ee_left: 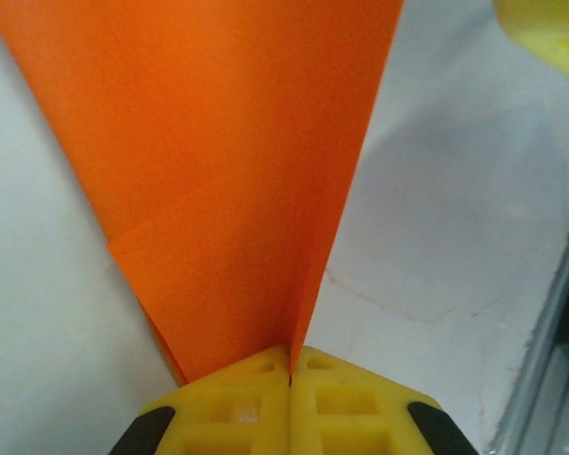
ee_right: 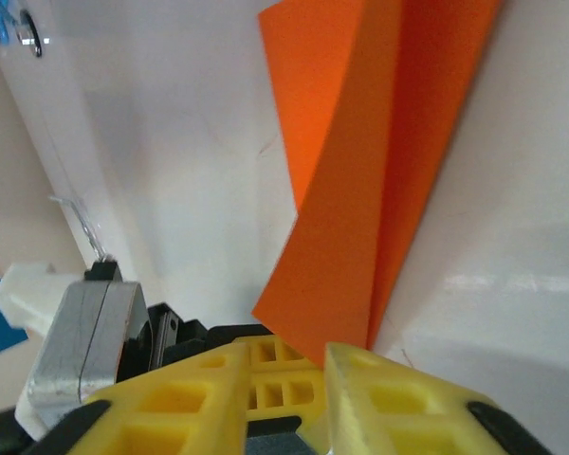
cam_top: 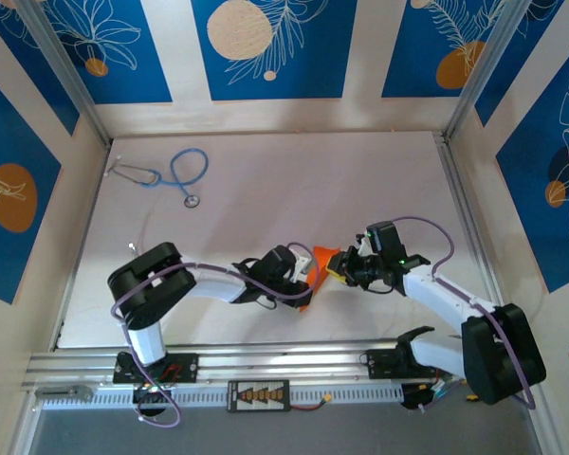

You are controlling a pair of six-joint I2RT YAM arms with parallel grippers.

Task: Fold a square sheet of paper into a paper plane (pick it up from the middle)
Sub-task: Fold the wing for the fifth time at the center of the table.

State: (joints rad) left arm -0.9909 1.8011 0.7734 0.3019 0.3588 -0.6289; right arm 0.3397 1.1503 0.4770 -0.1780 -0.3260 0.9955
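Note:
The orange sheet of paper (cam_top: 321, 258) is folded into a tapering, layered shape and is held above the table between my two grippers. My left gripper (ee_left: 290, 355) is shut on its narrow end. From there the paper (ee_left: 228, 142) fans upward with a crease across it. My right gripper (ee_right: 286, 355) faces the other end. Its yellow fingers (ee_right: 379, 398) stand apart, and a loose corner of the paper (ee_right: 360, 209) hangs down into the gap without being pinched. In the top view the left gripper (cam_top: 306, 275) and right gripper (cam_top: 341, 268) nearly meet at mid-table.
A blue stethoscope (cam_top: 182, 171) lies at the back left of the white table (cam_top: 266, 199). Metal rails run along the table's right edge (cam_top: 465, 218) and front edge (cam_top: 266, 360). One yellow right-gripper finger (ee_left: 545, 28) shows at the top right of the left wrist view.

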